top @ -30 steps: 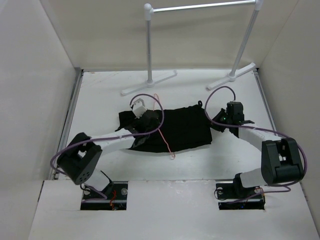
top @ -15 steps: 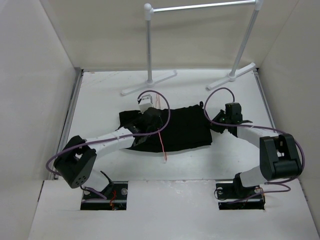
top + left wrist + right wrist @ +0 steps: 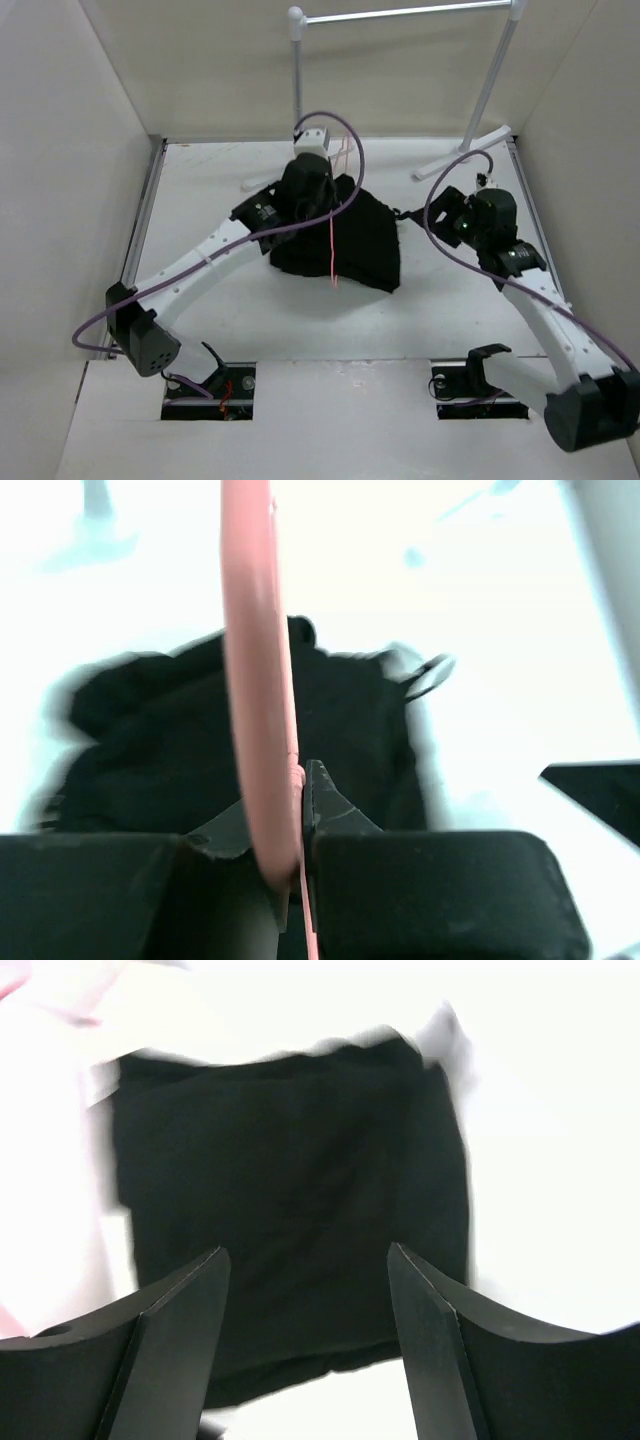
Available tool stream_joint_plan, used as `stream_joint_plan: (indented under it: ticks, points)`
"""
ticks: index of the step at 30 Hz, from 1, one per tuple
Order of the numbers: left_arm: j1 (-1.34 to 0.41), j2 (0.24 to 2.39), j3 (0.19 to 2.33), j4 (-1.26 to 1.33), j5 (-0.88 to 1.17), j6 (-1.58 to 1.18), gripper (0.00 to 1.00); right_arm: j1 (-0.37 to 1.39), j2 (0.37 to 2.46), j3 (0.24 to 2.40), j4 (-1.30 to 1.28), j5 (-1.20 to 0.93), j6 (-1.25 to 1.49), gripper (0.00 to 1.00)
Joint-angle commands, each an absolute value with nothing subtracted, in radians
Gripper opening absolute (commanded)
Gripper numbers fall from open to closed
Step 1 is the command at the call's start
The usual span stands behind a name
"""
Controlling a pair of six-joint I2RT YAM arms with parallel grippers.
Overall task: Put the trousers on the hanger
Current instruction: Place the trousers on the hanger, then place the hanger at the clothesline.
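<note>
The black trousers (image 3: 362,245) hang in a peaked bundle below my left gripper (image 3: 312,200), their lower edge near the table. The pink hanger (image 3: 333,250) shows as a thin wire running down their front. In the left wrist view my left gripper (image 3: 295,810) is shut on the hanger's wire (image 3: 258,680), with the trousers (image 3: 180,750) beneath. My right gripper (image 3: 440,212) is raised to the right of the trousers, apart from them. The right wrist view shows that gripper (image 3: 305,1260) open and holding nothing, the trousers (image 3: 290,1190) lying beyond its fingers.
A white-posted rack stands at the back, with its left post (image 3: 298,90), silver crossbar (image 3: 400,13) and flat feet (image 3: 290,170) on the table. White walls close in the table (image 3: 200,200) on the left, right and back.
My left arm has risen and swung toward the back, lifting the hanger and trousers off the table. The right gripper has opened, let go of the trousers and pulled up to the right.
</note>
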State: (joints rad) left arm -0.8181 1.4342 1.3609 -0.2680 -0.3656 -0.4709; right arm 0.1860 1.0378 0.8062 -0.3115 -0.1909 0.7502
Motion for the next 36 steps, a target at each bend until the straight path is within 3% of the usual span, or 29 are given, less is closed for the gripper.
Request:
stream_joint_plan:
  ticks: [1, 8, 14, 20, 23, 26, 32, 34, 36]
  points:
    - [-0.825, 1.416, 1.651, -0.446, -0.313, -0.377, 0.01, 0.286, 0.91, 0.983, -0.391, -0.213, 0.657, 0.71]
    - [-0.808, 1.515, 1.936, -0.569, -0.21, -0.377, 0.01, 0.566, 0.949, 1.202, -0.322, -0.229, 0.643, 0.73]
    - [-0.817, 1.555, 1.987, -0.56, -0.193, -0.376, 0.02, 0.695, 1.119, 1.292, -0.209, -0.227, 0.652, 0.71]
    - [-0.814, 1.557, 1.959, -0.542, -0.198, -0.38, 0.02, 0.743, 1.25, 1.272, -0.153, -0.218, 0.673, 0.63]
    - [-0.805, 1.552, 1.942, -0.532, -0.195, -0.385, 0.02, 0.771, 1.259, 1.226, -0.111, -0.207, 0.69, 0.49]
    - [-0.795, 1.548, 1.921, -0.525, -0.193, -0.387, 0.02, 0.782, 1.252, 1.189, -0.061, -0.206, 0.724, 0.23]
    - [-0.759, 1.534, 1.867, -0.503, -0.199, -0.394, 0.06, 0.782, 1.197, 1.157, 0.04, -0.221, 0.834, 0.11]
    - [-0.752, 1.526, 1.858, -0.482, -0.201, -0.394, 0.15, 0.765, 1.186, 1.155, 0.09, -0.244, 0.885, 0.1]
    - [-0.745, 1.514, 1.856, -0.456, -0.198, -0.394, 0.33, 0.719, 1.183, 1.167, 0.132, -0.284, 0.932, 0.09]
